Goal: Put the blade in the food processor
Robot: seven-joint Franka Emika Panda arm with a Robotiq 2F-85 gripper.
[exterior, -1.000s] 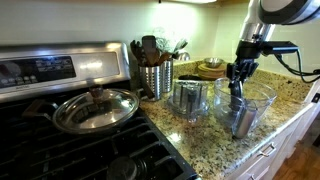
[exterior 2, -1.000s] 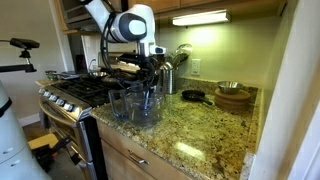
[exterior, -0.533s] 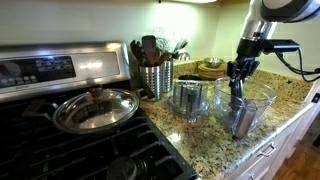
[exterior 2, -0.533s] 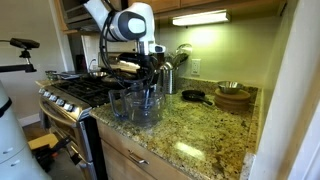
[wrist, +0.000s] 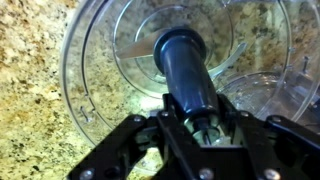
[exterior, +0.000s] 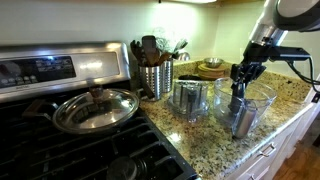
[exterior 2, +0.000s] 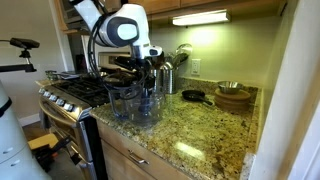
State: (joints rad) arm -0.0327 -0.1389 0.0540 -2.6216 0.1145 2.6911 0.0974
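The blade has a dark blue upright hub with a metal wing at its base. In the wrist view it stands in the middle of the clear food processor bowl. My gripper is shut on the top of the hub, one finger on each side. In both exterior views the gripper hangs just over the clear bowl on the granite counter. There the blade is mostly hidden by the bowl wall and the fingers.
A second clear container stands next to the bowl. A steel utensil holder is behind it. A lidded pan sits on the stove. Wooden bowls and a small black pan are farther along the counter.
The arm and gripper have shifted slightly sideways over the bowl, away from the stove. The bowl and other objects have not moved.
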